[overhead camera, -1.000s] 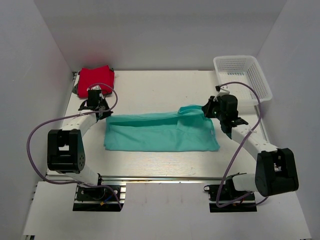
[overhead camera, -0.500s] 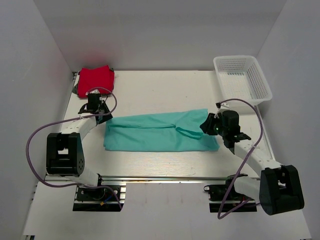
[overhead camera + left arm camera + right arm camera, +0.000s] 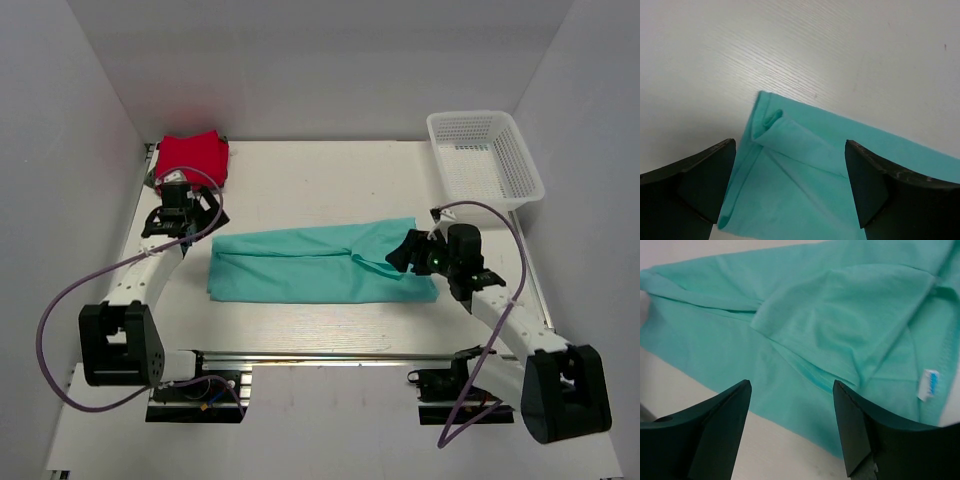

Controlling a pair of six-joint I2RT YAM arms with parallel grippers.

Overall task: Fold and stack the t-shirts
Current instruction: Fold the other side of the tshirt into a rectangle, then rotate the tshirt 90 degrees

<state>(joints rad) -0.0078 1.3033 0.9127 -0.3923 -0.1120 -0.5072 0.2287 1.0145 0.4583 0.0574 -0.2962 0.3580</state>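
left pincer (image 3: pixel 790 170) wide open, empty | right pincer (image 3: pixel 792 410) likewise | teal t-shirt (image 3: pixel 300 265) under both

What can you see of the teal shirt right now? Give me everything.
The teal shirt is soft, plain cloth, folded lengthwise into a long band lying flat on the table, running left to right. A sleeve flap is folded over near its right end, where a small white label shows. Its far left corner is slightly rolled. The left gripper and right gripper are open above its ends; neither grips it.
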